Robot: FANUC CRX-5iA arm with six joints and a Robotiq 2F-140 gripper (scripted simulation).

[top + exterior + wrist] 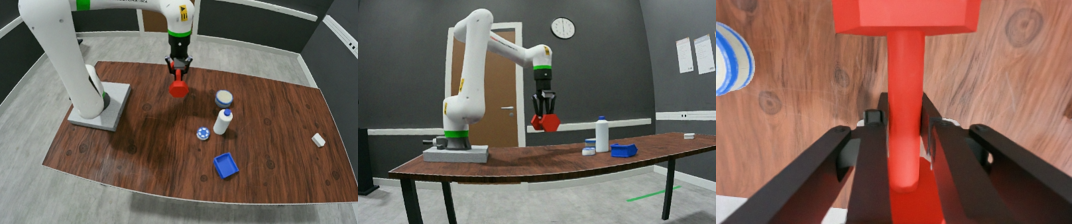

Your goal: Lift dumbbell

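Note:
The red dumbbell with hexagonal ends hangs in the air well above the wooden table, level with its bar horizontal. My gripper is shut on the dumbbell's bar. In the side view the dumbbell is high above the table top, with the gripper pointing straight down onto it. In the wrist view the red bar runs between my two black fingers, with one hexagonal end at the top edge.
On the table to the right stand a blue-and-white bowl, a white bottle with a blue cap, a small blue-and-white disc, a blue tray and a white block. The arm's grey base plate is at the left.

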